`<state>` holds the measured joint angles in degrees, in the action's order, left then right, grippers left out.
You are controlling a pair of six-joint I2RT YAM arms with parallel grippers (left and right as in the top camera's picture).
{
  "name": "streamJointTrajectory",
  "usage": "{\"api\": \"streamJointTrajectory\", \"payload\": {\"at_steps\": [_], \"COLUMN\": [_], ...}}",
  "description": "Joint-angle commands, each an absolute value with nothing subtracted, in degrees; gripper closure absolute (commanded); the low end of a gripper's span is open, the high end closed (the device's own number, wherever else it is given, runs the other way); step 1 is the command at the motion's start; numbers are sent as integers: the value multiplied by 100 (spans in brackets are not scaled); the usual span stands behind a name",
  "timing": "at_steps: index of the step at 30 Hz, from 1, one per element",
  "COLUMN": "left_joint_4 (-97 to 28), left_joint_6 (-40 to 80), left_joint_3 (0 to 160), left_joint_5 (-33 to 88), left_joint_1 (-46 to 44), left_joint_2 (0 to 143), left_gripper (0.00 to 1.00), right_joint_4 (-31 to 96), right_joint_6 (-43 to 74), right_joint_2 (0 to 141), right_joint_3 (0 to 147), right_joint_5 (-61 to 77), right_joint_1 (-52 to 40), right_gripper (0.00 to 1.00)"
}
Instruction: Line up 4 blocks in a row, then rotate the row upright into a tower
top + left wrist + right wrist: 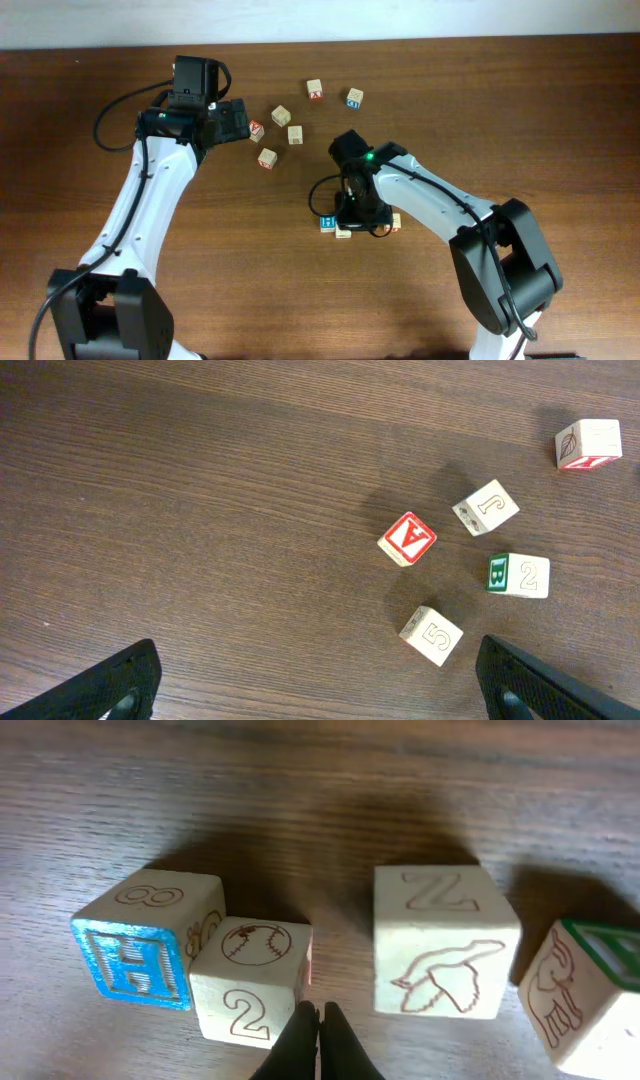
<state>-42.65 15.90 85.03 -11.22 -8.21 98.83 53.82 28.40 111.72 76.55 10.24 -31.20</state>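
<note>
The right gripper (318,1038) has its fingers pressed together, empty, at low centre of the wrist frame, at the gap between 2 block (248,982) and Z block (445,942). H block (140,958) lies leftmost and green-faced block (590,992) rightmost, so the row runs left-right. The left gripper (320,685), spread wide, is well apart.

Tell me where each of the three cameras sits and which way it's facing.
Overhead: fixed above the table, facing down at a slant; the left arm and right arm show.
Left wrist: on the left arm, facing down at five scattered blocks; the open left end effector frames the bottom corners.
Right wrist: low, close on four blocks; the shut right end effector shows at bottom centre.
Shared: the H block also appears overhead.
</note>
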Motion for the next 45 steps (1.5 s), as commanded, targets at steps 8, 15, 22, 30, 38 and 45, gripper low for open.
{"api": "streamJointTrajectory", "payload": {"at_steps": [8, 15, 22, 30, 38, 45], "left_joint_4": [-4254, -4254, -4254, -4254, -4254, -4254], "left_joint_6": [1649, 1649, 1649, 1649, 1649, 1649], "left_joint_3": [8582, 8582, 8582, 8582, 8582, 8582], "left_joint_5": [-1184, -1184, -1184, -1184, -1184, -1184], "left_joint_1": [-808, -808, -808, -808, -808, -808], "left_joint_2": [9863, 9863, 9863, 9863, 9861, 9863], "left_gripper": [1, 1, 1, 1, 1, 1], "right_joint_4": [5933, 5437, 5238, 5046, 4875, 5885], "right_joint_6": [3675, 3948, 3813, 3489, 3170, 2829], "right_joint_2": [10689, 11150, 11150, 11150, 11150, 10134], "right_joint_3": [7824, 7356, 7363, 7393, 7393, 7915], "right_joint_5": [1162, 1352, 1356, 1444, 1634, 596], "right_joint_1": [-3474, -3636, -3511, -3511, -3367, -2593], "right_gripper": [96, 96, 96, 96, 96, 96]}}
